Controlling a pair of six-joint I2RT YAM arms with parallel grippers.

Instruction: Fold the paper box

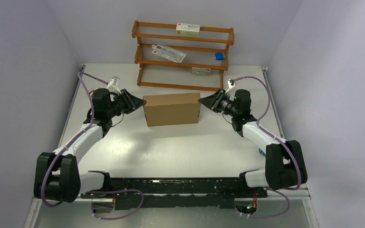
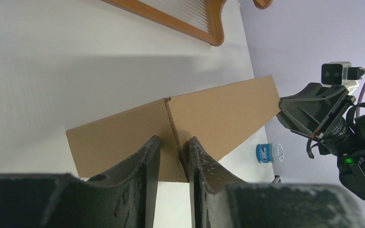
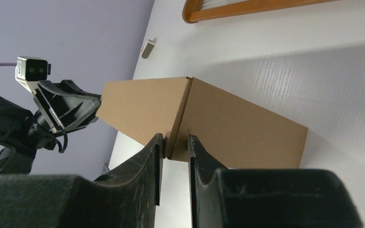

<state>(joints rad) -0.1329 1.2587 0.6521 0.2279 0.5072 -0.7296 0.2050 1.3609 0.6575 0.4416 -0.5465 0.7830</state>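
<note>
Arm bases: bolted to the black rail (image 1: 171, 186) along the near edge of the table (image 1: 171, 152). Both arms reach toward the far half.
Paper box: the paper box (image 1: 172, 109) is held up off the table between the two grippers, a closed brown block, over the table's far half and central between the left and right edges. It is just in front of the wooden rack (image 1: 183, 45) at the far edge.
Left gripper: the left gripper (image 2: 173, 142) is at the box's left end. Its fingers are narrow, with a corner edge of the box running into the gap; the pads hold it there.
Right gripper: the right gripper (image 3: 173, 140) is at the box's right end. Its fingers show the same narrow gap around a corner edge, and they likewise hold it.
Why so held: the two ends are met head-on, probably to brace the box from both sides so that the walls stay square and the end flaps seated.
Progress: all faces look shut, so the folding seems nearly complete.
Risk: uneven pushing could tilt the box toward the rack.
</note>
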